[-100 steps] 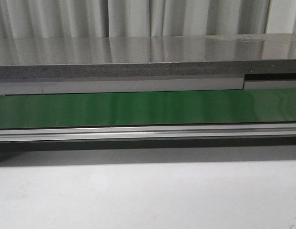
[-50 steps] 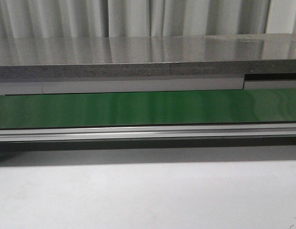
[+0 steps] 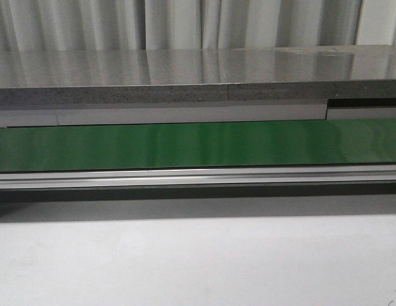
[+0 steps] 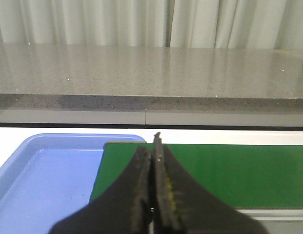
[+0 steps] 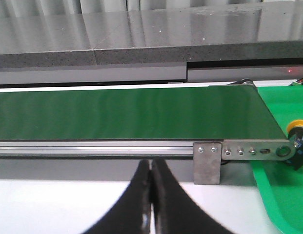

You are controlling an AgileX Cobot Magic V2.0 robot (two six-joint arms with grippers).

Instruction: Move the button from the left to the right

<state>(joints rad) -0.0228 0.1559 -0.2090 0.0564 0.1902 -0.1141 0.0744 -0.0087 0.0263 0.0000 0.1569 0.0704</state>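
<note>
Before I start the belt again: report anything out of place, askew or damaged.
One oddity: the button, which the task moves left to right, already lies in the green tray past the conveyor belt end, cut off by the frame edge. The blue tray looks bare. Both grippers, left and right, are shut on nothing.

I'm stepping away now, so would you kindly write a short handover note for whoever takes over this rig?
Left gripper: jaws shut, holding nothing, hovering where the blue tray meets the green belt.
Right gripper: jaws shut, holding nothing, in front of the belt's rail.
Button: only partly in view at the picture's edge in the right wrist view, on the green tray just past the belt's right end.
Belt: nothing on it in the front view.
Done: the button seems to be on the right side already.
Left: confirm its placement; no other button is in view.
</note>
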